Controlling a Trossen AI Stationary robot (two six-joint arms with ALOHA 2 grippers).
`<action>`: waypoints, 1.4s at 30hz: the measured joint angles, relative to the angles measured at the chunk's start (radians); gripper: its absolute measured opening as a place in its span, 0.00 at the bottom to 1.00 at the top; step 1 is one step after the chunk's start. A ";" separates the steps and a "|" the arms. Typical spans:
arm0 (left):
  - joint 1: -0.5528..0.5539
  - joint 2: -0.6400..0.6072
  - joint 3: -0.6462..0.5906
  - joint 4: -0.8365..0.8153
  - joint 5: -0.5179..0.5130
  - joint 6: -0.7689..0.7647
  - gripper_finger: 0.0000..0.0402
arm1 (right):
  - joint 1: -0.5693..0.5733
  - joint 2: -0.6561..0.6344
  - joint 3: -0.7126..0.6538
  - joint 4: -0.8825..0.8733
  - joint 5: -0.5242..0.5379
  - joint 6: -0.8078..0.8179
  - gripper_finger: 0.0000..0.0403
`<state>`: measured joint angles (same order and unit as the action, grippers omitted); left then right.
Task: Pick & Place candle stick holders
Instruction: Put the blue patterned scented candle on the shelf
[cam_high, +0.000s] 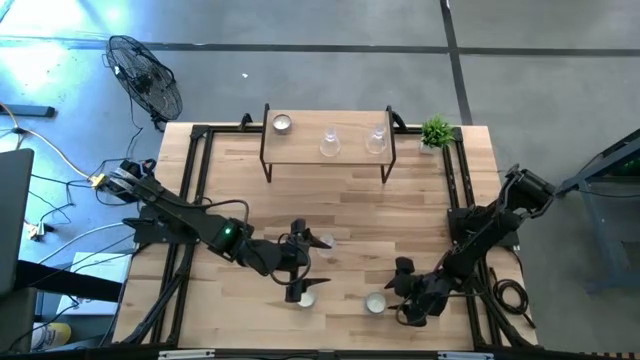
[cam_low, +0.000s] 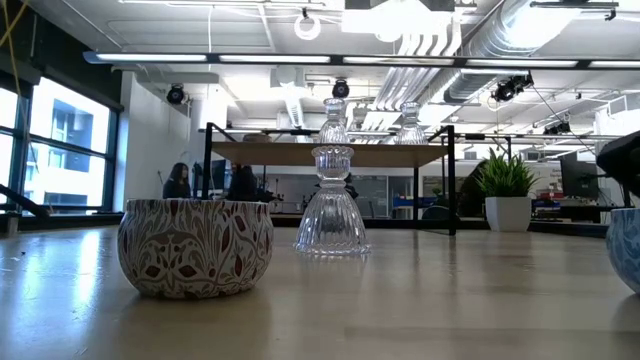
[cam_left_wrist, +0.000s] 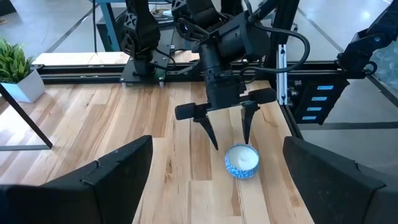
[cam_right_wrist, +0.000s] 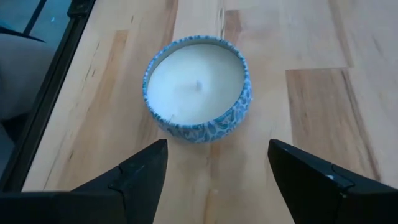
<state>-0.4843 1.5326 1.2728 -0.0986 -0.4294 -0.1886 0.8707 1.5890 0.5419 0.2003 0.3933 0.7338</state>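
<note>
Roughly half done, by the look of it. On the small raised shelf (cam_high: 327, 160) along the tabletop's (cam_high: 330, 210) far edge sit three pieces, left to right: a tealight cup (cam_high: 282, 124), a clear glass holder (cam_high: 330, 144) and a second glass holder (cam_high: 376, 140); the little green plant (cam_high: 435, 133) stands just off the shelf's right end, near the far right corner. Three pieces are not yet up there, all toward the near edge. The left gripper (cam_high: 306, 266) hangs left of centre with its fingers spread wide and nothing between them; a patterned tealight cup (cam_high: 306, 297) sits right by the finger nearer the edge, and the third glass holder (cam_low: 331, 195) stands close by, upright, though the overhead view hides part of it behind the far finger. Further right, the blue-patterned tealight cup (cam_right_wrist: 198, 87) rests on the wood near the near edge, and the right gripper (cam_high: 403, 294) is just beside it, fingers parted and pointed at the cup but not yet touching it. My guess: the blue cup goes next, then the other two.
</note>
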 joint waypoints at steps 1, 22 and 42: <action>0.000 0.000 0.000 0.000 0.000 0.000 0.88 | 0.000 0.000 0.000 -0.001 -0.001 0.000 0.68; 0.000 0.000 0.000 -0.001 0.031 -0.026 0.88 | -0.016 0.000 0.000 0.007 0.003 0.055 0.95; 0.000 0.011 0.001 -0.007 0.035 -0.026 0.88 | -0.019 0.000 0.000 0.038 -0.013 0.043 0.97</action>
<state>-0.4843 1.5436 1.2739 -0.1056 -0.3948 -0.2149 0.8516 1.5887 0.5423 0.2379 0.3801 0.7773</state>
